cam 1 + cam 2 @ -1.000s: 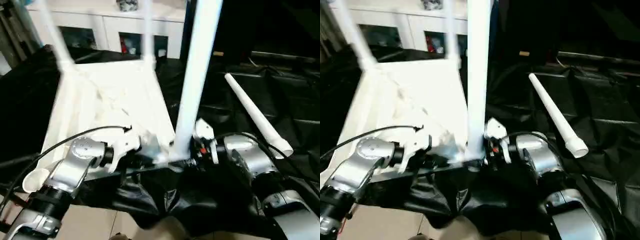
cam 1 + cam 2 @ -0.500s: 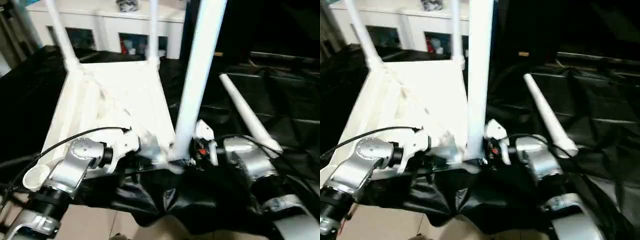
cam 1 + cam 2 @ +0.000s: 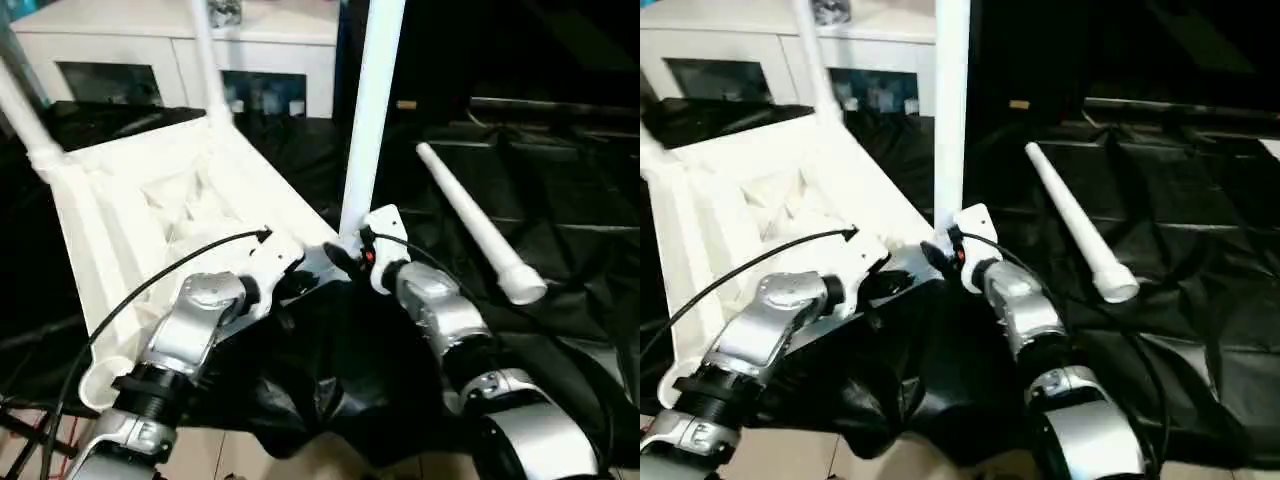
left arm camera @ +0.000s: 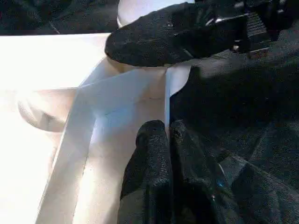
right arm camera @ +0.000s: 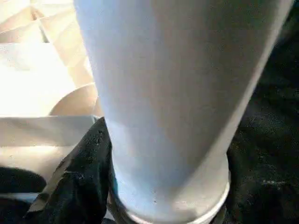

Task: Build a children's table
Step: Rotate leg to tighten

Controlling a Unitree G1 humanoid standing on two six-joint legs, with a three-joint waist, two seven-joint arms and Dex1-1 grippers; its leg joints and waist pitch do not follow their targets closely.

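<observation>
Right gripper [image 3: 345, 258] clamps the upright leg [image 3: 368, 120]; left gripper [image 4: 166, 140], fingers together, pinches the tabletop [image 3: 130, 215] rim.

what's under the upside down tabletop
Black sheeting lies under the tabletop and spreads out to the loose leg. Whatever supports the sheeting is covered, so it cannot be told.

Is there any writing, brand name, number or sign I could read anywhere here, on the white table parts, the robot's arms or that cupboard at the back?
None can be read.
Tabletop: plain white ribs, no text.
Upright leg and loose leg: no markings.
Silver forearms: no legible label.
Cabinet: things behind its glass doors are too blurred to read.
</observation>
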